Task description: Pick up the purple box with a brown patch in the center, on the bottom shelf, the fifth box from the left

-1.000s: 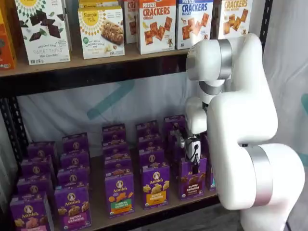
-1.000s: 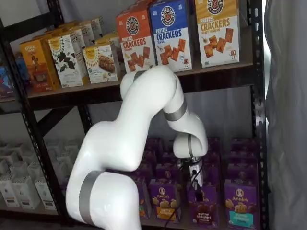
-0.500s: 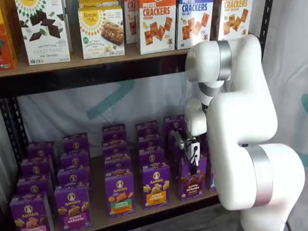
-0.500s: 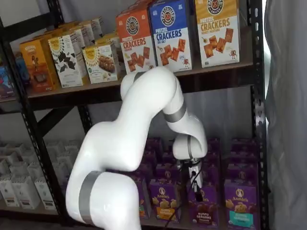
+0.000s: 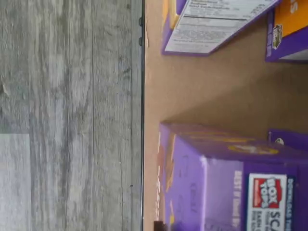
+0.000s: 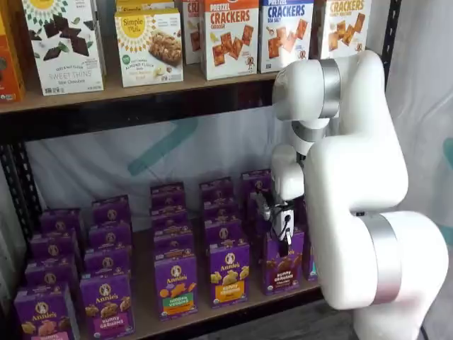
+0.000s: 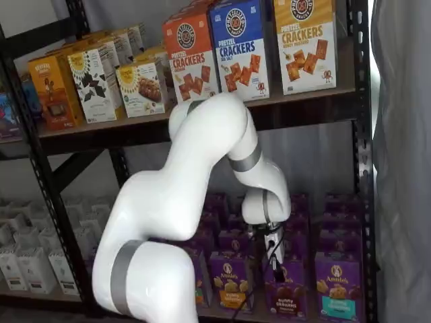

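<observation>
Grey plank floor (image 5: 67,115) lies below the bottom shelf (image 5: 202,86) edge.

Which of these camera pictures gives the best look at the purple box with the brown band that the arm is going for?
A shelf view shows the purple box best: its whole front, brown band included. In a shelf view from the other side it also shows, lower and partly covered by the gripper. The wrist view shows purple cartons only close up, none identifiable.

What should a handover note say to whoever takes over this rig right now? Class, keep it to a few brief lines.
End effector: down at the top of the purple box; open or shut cannot be told.
Purple box: standing at the front of the bottom shelf, beside the carton with the yellow band.
Done: approach to the box.
Left: confirm the grip, lift the box off the shelf.
</observation>
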### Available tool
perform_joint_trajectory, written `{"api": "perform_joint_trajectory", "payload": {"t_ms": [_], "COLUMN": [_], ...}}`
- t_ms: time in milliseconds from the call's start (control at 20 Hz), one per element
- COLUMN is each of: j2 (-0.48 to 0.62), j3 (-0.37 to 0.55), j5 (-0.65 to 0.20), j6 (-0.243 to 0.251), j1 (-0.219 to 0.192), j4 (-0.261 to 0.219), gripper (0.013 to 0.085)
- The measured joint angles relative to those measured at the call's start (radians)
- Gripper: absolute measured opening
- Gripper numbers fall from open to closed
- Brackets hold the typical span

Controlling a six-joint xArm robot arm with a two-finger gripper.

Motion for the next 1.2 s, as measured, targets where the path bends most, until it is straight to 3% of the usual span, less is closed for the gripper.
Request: {"api": "perform_joint_trajectory", "payload": {"t_ms": [200,500,600,1200], "j2": [-0.003,-0.007,-0.009,-0.054], "j3": [0.003,0.012,0.015,0.081], "j5": [0.001,-0.004,-0.005,-0.028], "j6": [-0.003,0.006,0.005,0.003], "j1": [0.001,-0.002,-0.003,-0.006], "j4": [0.003,-0.009,-0.009,-0.009], "gripper": [0.041,0.041,0.033,0.033]}}
